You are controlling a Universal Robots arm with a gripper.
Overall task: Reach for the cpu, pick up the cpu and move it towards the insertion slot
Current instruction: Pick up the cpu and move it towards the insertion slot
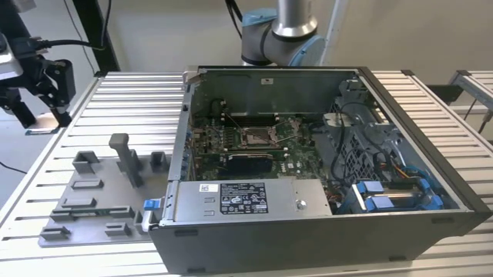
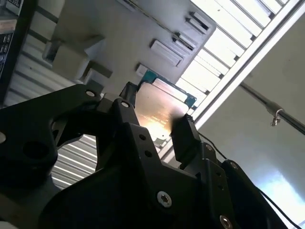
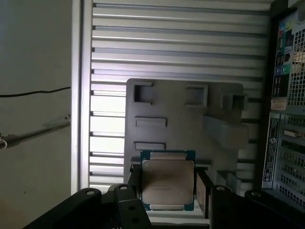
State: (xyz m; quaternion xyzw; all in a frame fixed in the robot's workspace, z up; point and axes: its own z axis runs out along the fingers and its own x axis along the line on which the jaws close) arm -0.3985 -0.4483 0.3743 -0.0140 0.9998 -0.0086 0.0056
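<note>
- the cpu [image 3: 167, 183] sits square between the two black fingers [image 3: 204, 193] in both wrist views; its silvery top faces the camera, with a thin blue-green rim showing at two edges
- the gripper [image 3: 167, 187] is closed to the chip's width, one finger pressed on each opposite side (no gap that I can make out); it holds the cpu and nothing else
- the grey tray [image 3: 186, 119] with its raised blocks lies beneath the chip, apart from it, on the slatted table [image 1: 131, 98]
- in the exterior view the gripper hangs at the exterior view's left, by the table's edge
- the insertion slot [image 1: 258, 134] lies inside the open computer case [image 1: 324, 231], well apart from the gripper
</note>
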